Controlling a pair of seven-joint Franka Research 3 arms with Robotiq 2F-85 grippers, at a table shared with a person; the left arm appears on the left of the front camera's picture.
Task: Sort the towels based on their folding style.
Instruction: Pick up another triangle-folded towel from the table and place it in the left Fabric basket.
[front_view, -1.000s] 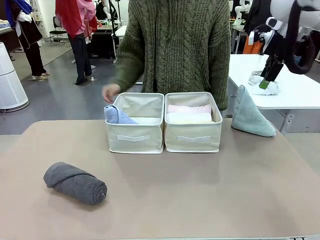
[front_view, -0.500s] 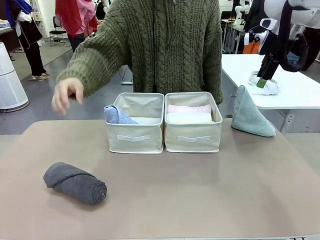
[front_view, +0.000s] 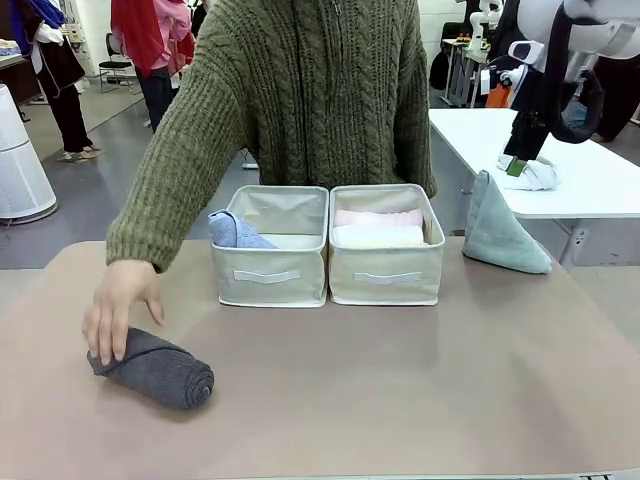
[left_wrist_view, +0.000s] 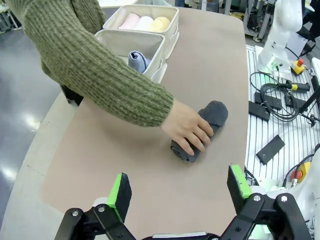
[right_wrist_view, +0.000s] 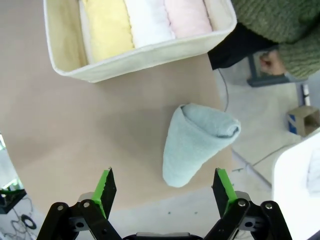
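Hand (front_view: 118, 310) now perhaps grips dark grey towel (front_view: 168, 376) (left gripper (left_wrist_view: 179, 186), right gripper (right_wrist_view: 164, 186) spread).

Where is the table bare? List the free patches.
Free: the wide table stretch in front of the two bins, right of the dark grey towel; the right front corner nearer than the grey-green towel. Crowded: front left, where the person's hand rests on that towel.

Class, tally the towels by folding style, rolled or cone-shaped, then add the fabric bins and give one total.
Rolled towels: 4 (dark grey towel, yellow towel, white towel, pink towel)
Cone towels: 2 (light blue towel, grey-green towel)
Bins: 2 (left bin, right bin)
Total: 8
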